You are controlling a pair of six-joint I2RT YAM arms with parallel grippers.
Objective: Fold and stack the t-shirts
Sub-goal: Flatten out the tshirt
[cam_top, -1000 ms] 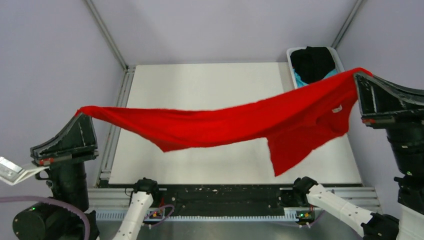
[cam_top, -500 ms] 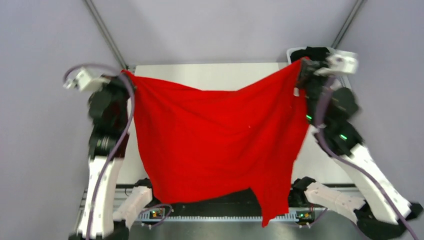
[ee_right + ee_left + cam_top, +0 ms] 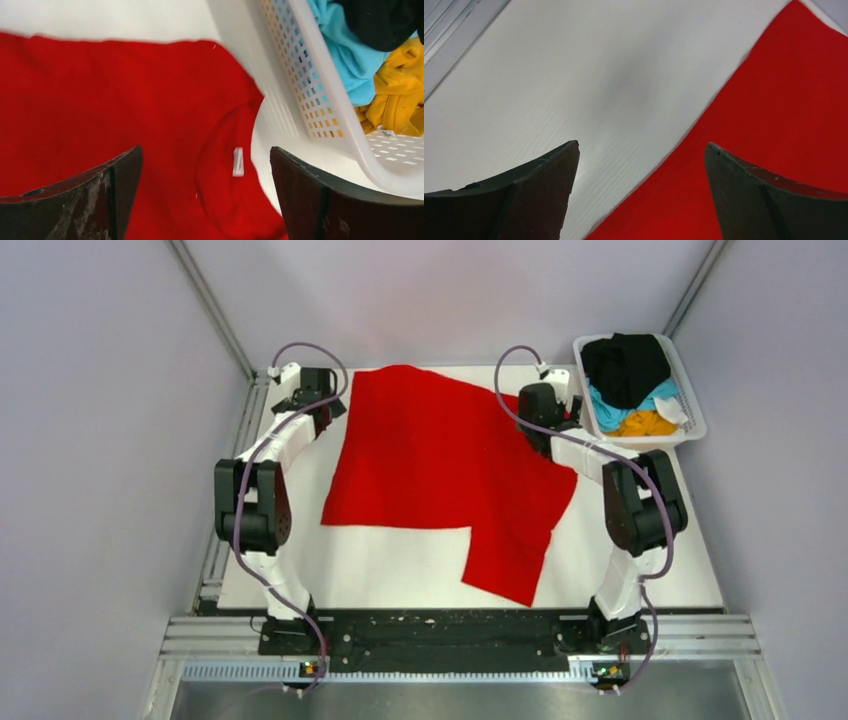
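Gripper check first: left gripper (image 3: pixel 320 398) spread wide with nothing in it, parked at about 11 o'clock on the counter (image 3: pixel 400 575), one finger over bare surface and the other over the edge of the red t-shirt (image 3: pixel 440 465); right gripper (image 3: pixel 541 406) just as wide and just as empty, around 1 o'clock, over the collar end and right beside the white basket (image 3: pixel 692 412). Red t-shirt lying spread across the middle of the counter, skewed though, with a flap reaching toward 5 o'clock and some bunching by the collar. Could easily go wrong from here: pinching only the very hem on the left and losing it mid-fold, folding crooked thanks to that skew, or clipping the basket wall on the right and nudging it. Headcount: one red t-shirt out, three visible in the basket (black t-shirt (image 3: pixel 625 365), light blue t-shirt (image 3: pixel 608 406), orange-yellow t-shirt (image 3: pixel 645 424)) plus a bit of white cloth, maybe more buried, can't tell; one basket, two grippers.
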